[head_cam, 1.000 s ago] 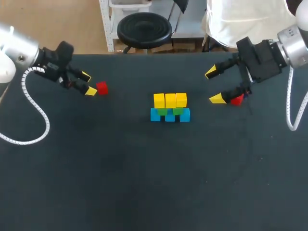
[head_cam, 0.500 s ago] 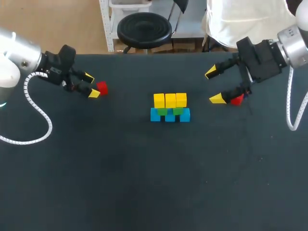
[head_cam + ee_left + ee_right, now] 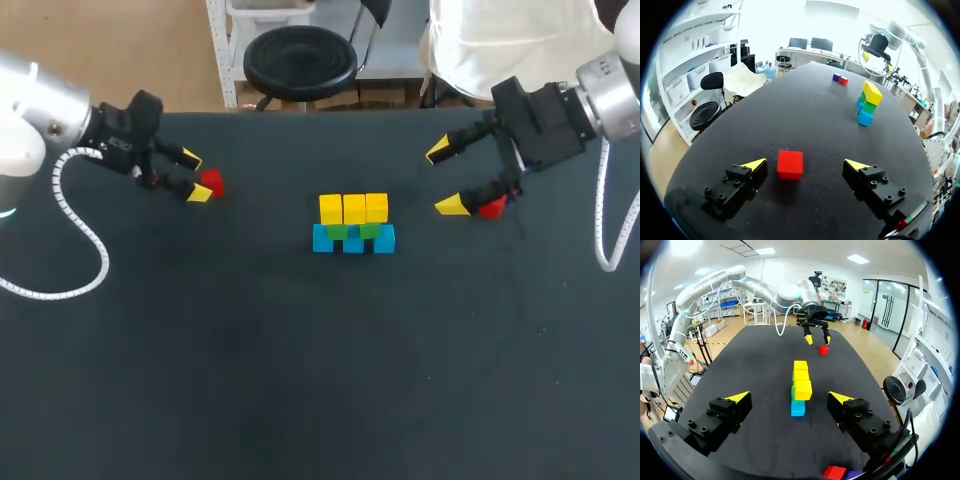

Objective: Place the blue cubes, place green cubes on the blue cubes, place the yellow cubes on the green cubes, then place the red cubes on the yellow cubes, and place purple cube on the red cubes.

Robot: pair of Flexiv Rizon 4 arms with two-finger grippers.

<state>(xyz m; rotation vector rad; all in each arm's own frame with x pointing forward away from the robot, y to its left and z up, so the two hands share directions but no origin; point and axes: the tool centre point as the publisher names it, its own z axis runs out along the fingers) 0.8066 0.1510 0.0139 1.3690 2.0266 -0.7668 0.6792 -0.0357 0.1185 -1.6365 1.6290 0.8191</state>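
- Head view: on the black counter (image 3: 300, 380), a stepped stack sits mid-counter, nearer the far edge. It has three small blue cubes (image 3: 353, 243) in a row, green cubes (image 3: 338, 232) on them and three yellow cubes (image 3: 353, 208) on top.
- The left pincer (image 3: 195, 176) stands wide near the far left corner. A small red cube (image 3: 790, 164) lies just ahead of its fingers, clear of both.
- The right pincer (image 3: 445, 179) gapes wide toward the far right corner. A second red cube (image 3: 491, 208) and a small purple cube (image 3: 836, 77) lie just beside it.

No text, label or number can be read on the cubes (image 3: 353, 208) or the table (image 3: 300, 380).
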